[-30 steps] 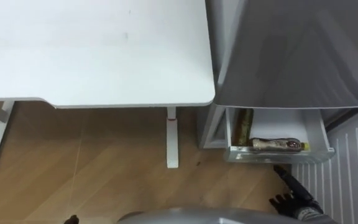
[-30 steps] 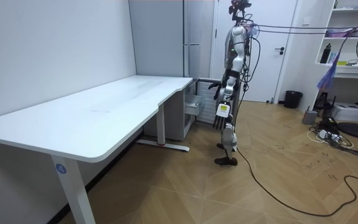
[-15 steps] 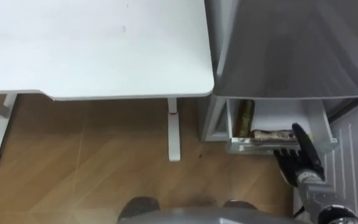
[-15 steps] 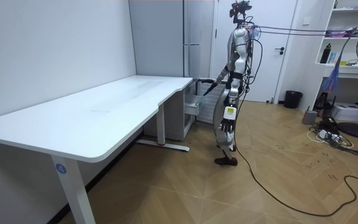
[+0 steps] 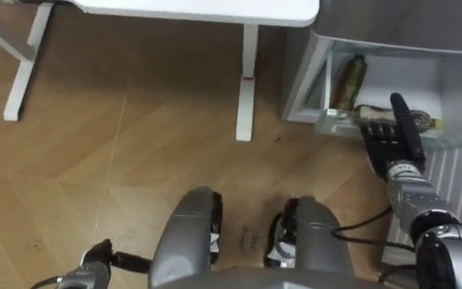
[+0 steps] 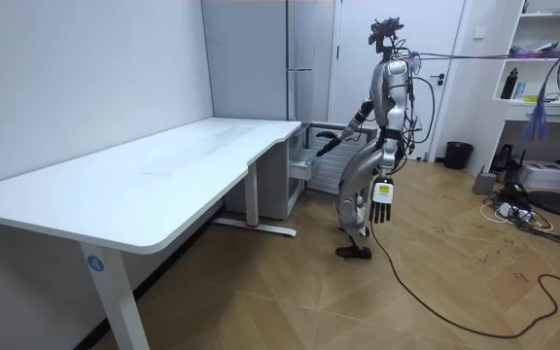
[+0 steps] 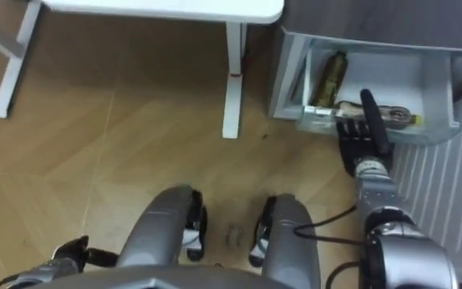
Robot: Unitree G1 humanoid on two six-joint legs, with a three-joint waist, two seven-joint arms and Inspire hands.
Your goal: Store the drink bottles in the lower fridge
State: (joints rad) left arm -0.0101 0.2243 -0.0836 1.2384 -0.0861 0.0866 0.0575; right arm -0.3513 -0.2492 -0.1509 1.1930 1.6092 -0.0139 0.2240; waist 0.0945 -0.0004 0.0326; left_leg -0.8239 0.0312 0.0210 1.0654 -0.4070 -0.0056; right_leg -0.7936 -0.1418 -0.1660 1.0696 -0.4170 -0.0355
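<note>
Left eye view: a brown bottle lies lengthways in the pulled-out white drawer at the foot of the grey fridge. A second brownish bottle with a yellow end lies across the drawer's front. The right robot hand is over the drawer's front edge with its fingers straight, holding nothing. Both bottles lie as they did half a second ago, and the view has tipped down.

Room view: beside the white counter, the robot now bends its knees more. The left robot hand has swung back and hangs with its fingers loosely spread.
</note>
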